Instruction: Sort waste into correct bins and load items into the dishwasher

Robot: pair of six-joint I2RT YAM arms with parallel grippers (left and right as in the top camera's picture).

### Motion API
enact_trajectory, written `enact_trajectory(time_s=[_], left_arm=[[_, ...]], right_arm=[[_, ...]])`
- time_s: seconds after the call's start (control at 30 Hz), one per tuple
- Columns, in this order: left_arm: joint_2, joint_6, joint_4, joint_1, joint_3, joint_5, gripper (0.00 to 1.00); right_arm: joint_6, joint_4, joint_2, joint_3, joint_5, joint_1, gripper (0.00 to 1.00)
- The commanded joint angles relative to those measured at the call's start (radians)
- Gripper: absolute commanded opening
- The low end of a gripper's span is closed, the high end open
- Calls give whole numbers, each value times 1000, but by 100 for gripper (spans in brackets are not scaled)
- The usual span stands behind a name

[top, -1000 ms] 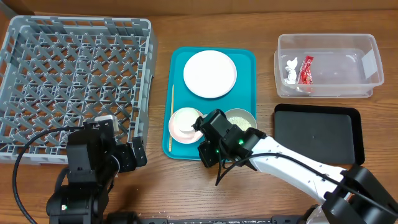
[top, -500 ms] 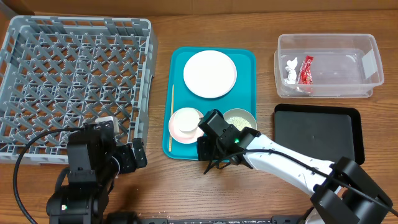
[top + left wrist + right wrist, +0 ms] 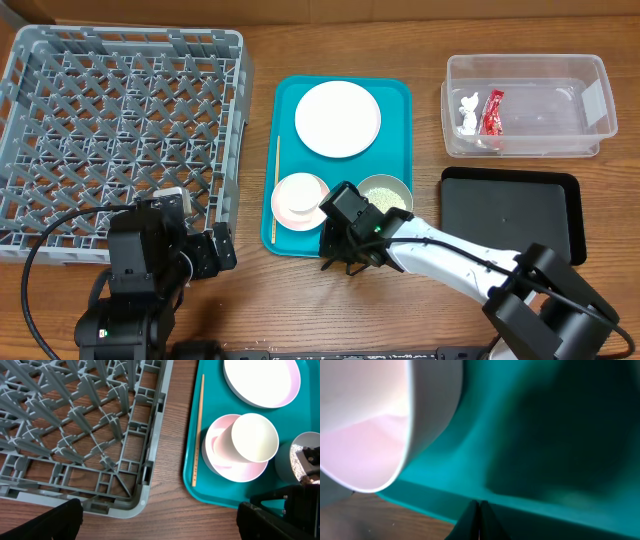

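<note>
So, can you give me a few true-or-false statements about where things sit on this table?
1. The red wrapper lies in the clear tub. True.
2. The black tray has nothing on it. True.
3. The white plate lies on the black tray. False: it lies on the teal tray.
4. The white cup stands on the white plate. False: it rests in the pink bowl.
</note>
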Motion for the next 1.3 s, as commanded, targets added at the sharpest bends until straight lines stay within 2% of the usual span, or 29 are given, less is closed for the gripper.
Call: enact_trajectory(time_s=[0.0, 1.27], left_arm=[[-2, -17, -3, -1, 23, 7, 100], [-2, -17, -3, -1, 23, 6, 100]], right_arm=[[23, 7, 6, -8, 27, 5, 4], [23, 2, 32, -8, 45, 19, 4]])
